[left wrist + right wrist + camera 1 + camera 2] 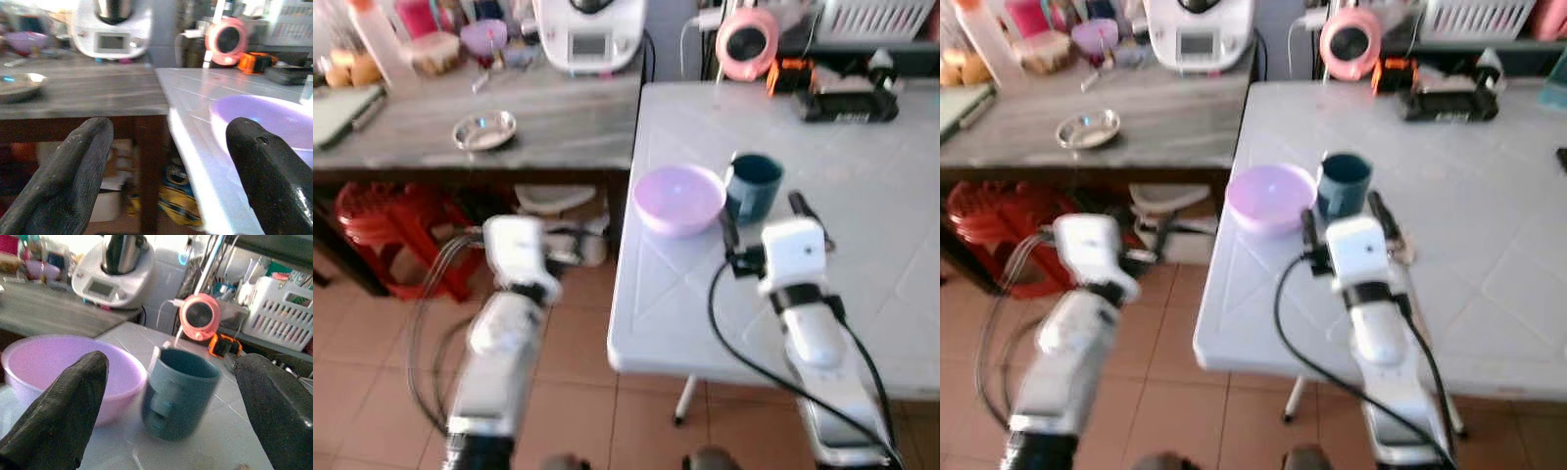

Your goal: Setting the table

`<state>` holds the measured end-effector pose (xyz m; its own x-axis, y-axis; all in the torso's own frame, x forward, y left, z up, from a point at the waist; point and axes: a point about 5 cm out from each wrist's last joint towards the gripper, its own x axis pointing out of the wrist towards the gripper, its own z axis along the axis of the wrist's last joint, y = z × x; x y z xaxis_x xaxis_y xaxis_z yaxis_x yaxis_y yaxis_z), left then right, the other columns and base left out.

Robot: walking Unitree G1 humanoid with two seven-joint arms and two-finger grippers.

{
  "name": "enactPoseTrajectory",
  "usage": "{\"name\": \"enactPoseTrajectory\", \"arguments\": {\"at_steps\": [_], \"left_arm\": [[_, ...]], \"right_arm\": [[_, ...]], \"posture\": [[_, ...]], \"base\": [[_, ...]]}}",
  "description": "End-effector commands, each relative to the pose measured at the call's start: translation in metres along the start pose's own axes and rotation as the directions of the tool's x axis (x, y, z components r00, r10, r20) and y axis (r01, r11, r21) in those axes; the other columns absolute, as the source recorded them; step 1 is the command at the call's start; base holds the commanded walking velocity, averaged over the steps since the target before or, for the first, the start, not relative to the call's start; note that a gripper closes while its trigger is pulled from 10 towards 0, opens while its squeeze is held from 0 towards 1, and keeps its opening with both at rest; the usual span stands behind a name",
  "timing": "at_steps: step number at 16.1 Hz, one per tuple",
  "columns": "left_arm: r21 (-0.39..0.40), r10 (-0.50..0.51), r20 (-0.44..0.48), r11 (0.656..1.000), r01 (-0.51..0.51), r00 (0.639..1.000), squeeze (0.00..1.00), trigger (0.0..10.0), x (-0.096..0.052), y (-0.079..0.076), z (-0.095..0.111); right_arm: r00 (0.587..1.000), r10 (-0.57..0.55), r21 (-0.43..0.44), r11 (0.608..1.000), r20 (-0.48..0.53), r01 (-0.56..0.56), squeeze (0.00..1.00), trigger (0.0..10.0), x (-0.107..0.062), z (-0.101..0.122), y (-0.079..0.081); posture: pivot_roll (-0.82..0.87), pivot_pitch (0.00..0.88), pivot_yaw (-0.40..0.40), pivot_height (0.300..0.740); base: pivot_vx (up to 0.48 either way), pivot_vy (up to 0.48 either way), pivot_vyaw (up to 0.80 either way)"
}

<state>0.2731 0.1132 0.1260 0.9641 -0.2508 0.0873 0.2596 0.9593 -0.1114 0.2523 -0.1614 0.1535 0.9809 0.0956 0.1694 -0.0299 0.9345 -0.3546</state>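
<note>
White table (862, 196): teal mug (178, 391) ahead of right claw (171, 406) fingers (spread), untouched.

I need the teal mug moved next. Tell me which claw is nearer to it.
Right. The right claw is open just in front of the teal mug, over the white table. The left claw is open, off the table's edge, left of the purple bowl.

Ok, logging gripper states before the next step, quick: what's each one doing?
Left gripper: open, empty, off the table's edge.
Right gripper: open, empty, facing the teal mug.
</note>
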Motion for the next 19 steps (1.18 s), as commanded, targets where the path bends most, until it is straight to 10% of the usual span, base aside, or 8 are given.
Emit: {"name": "enactPoseTrajectory", "arguments": {"at_steps": [1, 3, 4, 9, 10, 19], "left_arm": [[0.028, 0.062, -0.001, 0.998, -0.062, 0.998, 0.00, 10.0, -0.004, 0.016, 0.001], [0.024, 0.083, -0.014, 0.996, -0.083, 0.996, 0.00, 10.0, -0.005, 0.019, -0.001], [0.023, 0.080, -0.016, 0.997, -0.079, 0.997, 0.00, 10.0, -0.005, 0.019, -0.002], [0.017, 0.082, -0.054, 0.997, -0.081, 0.995, 0.00, 10.0, -0.013, 0.018, -0.007], [0.016, 0.076, -0.067, 0.997, -0.075, 0.995, 0.00, 10.0, -0.016, 0.017, -0.008], [0.016, 0.067, -0.139, 0.998, -0.066, 0.988, 0.00, 10.0, -0.035, 0.016, -0.010]], "right_arm": [[0.999, 0.031, 0.012, 0.999, 0.023, -0.031, 0.00, 10.0, 0.002, 0.007, 0.005], [0.992, 0.124, -0.057, 0.991, 0.020, -0.122, 0.14, 10.0, 0.003, 0.008, 0.012], [0.991, 0.131, -0.054, 0.990, 0.023, -0.129, 1.00, 10.0, 0.006, 0.009, 0.012], [0.989, 0.143, 0.012, 0.990, -0.043, -0.143, 0.89, 10.0, 0.030, 0.003, 0.002], [0.976, 0.203, 0.015, 0.979, -0.079, -0.202, 0.00, 10.0, 0.040, -0.003, 0.001], [0.808, 0.554, -0.078, 0.813, -0.199, -0.577, 0.00, 10.0, 0.072, -0.011, 0.009]], "posture": [[-0.09, 0.000, 0.070, 0.740], [-0.09, 0.000, 0.071, 0.740], [-0.09, 0.000, 0.072, 0.740], [-0.07, 0.000, 0.070, 0.740], [-0.06, 0.000, 0.071, 0.740], [-0.03, 0.019, 0.068, 0.740]], "base": [[0.000, 0.000, 0.00], [0.000, 0.000, 0.00], [0.000, 0.000, 0.00], [0.000, 0.000, 0.00], [0.000, 0.000, 0.00], [0.000, 0.000, 0.00]]}}
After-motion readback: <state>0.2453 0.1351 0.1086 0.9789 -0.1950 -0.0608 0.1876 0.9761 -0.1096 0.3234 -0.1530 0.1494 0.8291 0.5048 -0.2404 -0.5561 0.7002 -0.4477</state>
